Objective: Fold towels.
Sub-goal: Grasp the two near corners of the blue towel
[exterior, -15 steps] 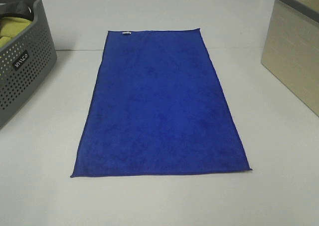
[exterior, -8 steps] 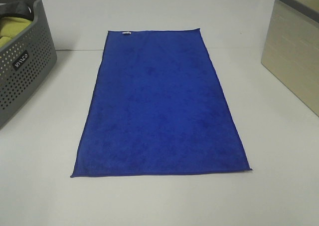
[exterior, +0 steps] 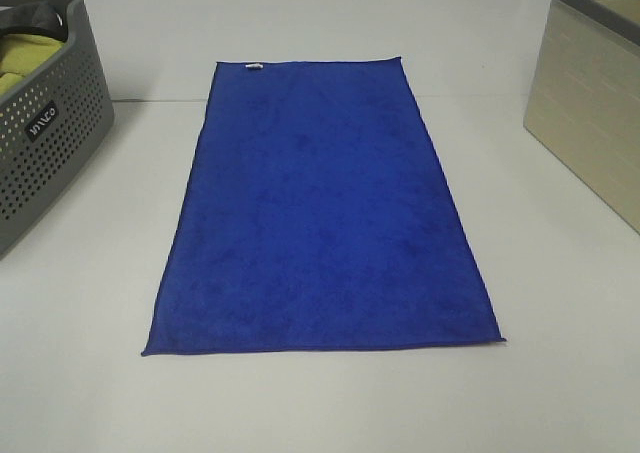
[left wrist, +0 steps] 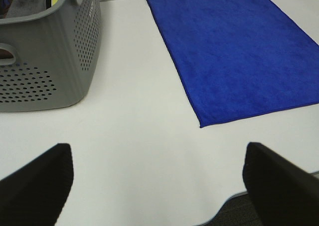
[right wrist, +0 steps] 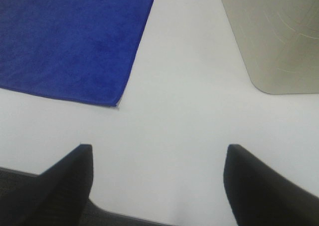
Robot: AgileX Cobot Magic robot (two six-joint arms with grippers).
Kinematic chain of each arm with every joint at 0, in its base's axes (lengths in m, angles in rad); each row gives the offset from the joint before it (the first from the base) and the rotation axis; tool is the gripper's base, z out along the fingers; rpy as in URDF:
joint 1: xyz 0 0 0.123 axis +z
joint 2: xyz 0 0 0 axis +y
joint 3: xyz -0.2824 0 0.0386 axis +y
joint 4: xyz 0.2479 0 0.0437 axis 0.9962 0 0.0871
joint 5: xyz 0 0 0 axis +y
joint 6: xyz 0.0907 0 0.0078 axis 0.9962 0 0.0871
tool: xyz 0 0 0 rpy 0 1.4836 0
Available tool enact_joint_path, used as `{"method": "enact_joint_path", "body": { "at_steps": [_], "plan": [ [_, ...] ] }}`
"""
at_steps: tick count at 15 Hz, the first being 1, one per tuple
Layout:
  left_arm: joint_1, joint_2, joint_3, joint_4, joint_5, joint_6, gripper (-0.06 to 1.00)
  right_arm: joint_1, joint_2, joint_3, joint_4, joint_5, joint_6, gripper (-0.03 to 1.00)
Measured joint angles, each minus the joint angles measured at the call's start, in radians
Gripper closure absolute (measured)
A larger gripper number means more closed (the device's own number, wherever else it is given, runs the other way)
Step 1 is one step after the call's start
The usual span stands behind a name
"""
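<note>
You have the towel (exterior: pixel 325 208) lying flat in the middle of the table (exterior: pixel 560 393), its long sides running from the near side to the far side and its tag (exterior: pixel 253 66) on the far short edge, toward the left corner. A basket (exterior: pixel 50 143) with a cloth (exterior: pixel 25 58) inside stands to its left and a bin (exterior: pixel 590 113) to its right (neither touches the towel). Your left gripper (left wrist: pixel 157 150) hangs over the table's near edge before the towel's near left corner, your right gripper (right wrist: pixel 158 148) before its near right corner.

Left hand (left wrist: pixel 155 151) spread wide, right hand (right wrist: pixel 159 148) likewise
</note>
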Motion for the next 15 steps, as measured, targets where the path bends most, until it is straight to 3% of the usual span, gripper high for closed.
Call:
{"method": "enact_joint_path", "body": {
  "at_steps": [3,7,12,15],
  "plan": [
    [0.000,0.048,-0.006,-0.028,-0.147,0.000,0.15,0.000,0.114,-0.020,-0.005,-0.063,0.002,0.25],
    [0.000,0.207,0.059,-0.176,-0.413,0.000,0.16,0.000,0.337,-0.047,0.015,-0.185,0.032,0.26],
    [0.000,0.569,0.065,-0.451,-0.477,0.006,0.19,0.000,0.752,-0.145,0.120,-0.209,0.024,0.28],
    [0.000,0.829,0.065,-0.576,-0.481,0.080,0.19,0.000,1.053,-0.240,0.221,-0.182,-0.012,0.28]
  ]
}}
